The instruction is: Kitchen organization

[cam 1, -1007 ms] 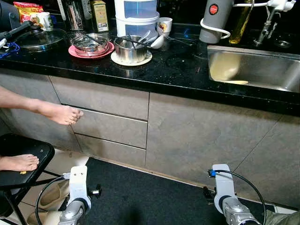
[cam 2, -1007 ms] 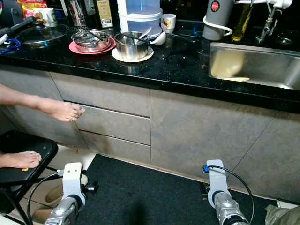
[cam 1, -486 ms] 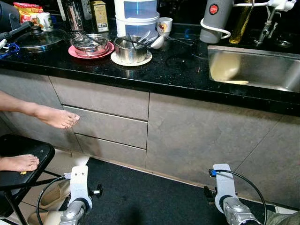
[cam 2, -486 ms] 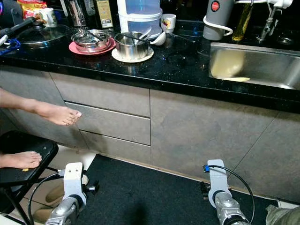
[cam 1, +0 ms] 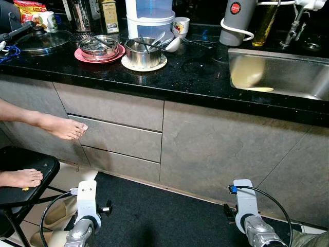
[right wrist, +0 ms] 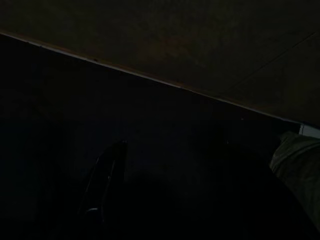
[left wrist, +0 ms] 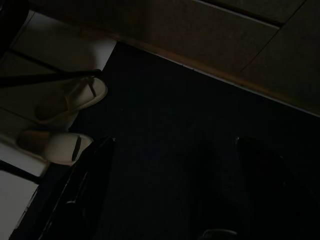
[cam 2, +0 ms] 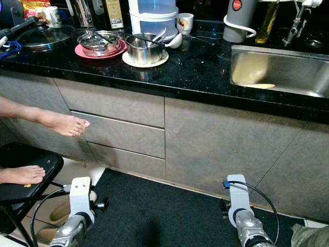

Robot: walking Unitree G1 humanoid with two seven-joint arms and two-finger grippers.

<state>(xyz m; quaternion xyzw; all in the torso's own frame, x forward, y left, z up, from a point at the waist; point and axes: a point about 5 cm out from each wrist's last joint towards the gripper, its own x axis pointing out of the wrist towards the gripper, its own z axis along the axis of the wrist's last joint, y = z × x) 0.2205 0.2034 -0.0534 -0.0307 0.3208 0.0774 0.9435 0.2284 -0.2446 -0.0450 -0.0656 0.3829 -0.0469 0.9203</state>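
Observation:
On the black counter [cam 1: 200, 72] stands a steel pot [cam 1: 142, 53] with utensils in it, on a cream plate. Beside it a glass bowl [cam 1: 98, 47] rests on a pink plate [cam 1: 80, 56]. Behind them are a white stacked container [cam 1: 150, 18] and a mug [cam 1: 180, 25]. Grey drawers [cam 1: 123, 139] sit under the counter. My left gripper [left wrist: 175, 200] hangs low over the black mat [cam 1: 164, 216], open and holding nothing. My right arm [cam 1: 245, 206] hangs idle near the cabinet base.
A person's bare foot [cam 1: 64, 127] is raised against the middle drawer; the other foot [cam 1: 20, 178] rests on a black stool [cam 1: 31, 164]. Slippers [left wrist: 65, 102] lie on the floor at left. A steel sink [cam 1: 277, 77], a grey kettle [cam 1: 237, 23] and a glass pan lid [cam 1: 41, 41] are on the counter.
The person's raised foot has dropped slightly and drawn back a little from the drawer's top edge. Both of my arms hang as before.

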